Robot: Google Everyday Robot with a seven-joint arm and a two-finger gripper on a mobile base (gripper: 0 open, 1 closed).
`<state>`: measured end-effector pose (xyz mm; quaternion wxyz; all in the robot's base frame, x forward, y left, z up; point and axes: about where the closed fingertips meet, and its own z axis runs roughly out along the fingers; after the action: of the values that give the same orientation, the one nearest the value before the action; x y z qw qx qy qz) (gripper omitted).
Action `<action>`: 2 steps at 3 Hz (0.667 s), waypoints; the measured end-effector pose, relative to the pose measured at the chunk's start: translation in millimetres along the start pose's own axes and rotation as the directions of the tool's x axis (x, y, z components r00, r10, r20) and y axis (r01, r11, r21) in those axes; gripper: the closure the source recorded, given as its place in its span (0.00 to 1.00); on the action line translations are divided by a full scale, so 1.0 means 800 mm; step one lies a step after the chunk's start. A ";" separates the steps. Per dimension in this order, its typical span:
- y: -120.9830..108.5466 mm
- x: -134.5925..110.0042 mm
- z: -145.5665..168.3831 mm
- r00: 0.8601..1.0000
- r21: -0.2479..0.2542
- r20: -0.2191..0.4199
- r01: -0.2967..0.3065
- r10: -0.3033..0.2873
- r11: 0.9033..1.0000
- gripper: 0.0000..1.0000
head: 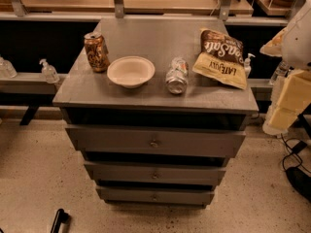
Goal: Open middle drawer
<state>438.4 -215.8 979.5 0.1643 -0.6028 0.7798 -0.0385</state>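
A grey cabinet [160, 89] stands in the centre with three drawer fronts stacked below its top. The middle drawer [121, 173] is the mid-sized front, with a small round knob [155, 175] at its centre. It sits in line with the other fronts. The widest front [112, 141] is above it and the smallest front [126, 195] is below. My gripper [58, 221] shows as a large pale part at the right edge, open, right of the drawers and apart from them. My pale arm [294, 76] is at the right edge.
On the cabinet top are a brown can [96, 51], a white bowl [130, 71], a lying silver can [177, 75] and a chip bag [221, 57]. Shelving runs behind. Pump bottles [48, 72] stand at the left. Cables [294, 164] lie on the floor at the right.
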 end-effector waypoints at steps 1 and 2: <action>0.000 0.000 0.000 1.000 0.000 0.000 0.000 0.000 1.000 0.00; 0.019 0.001 0.056 0.998 -0.148 0.040 0.049 -0.043 0.988 0.00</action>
<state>437.9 -206.4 933.5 0.1324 -0.6317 0.7633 0.0273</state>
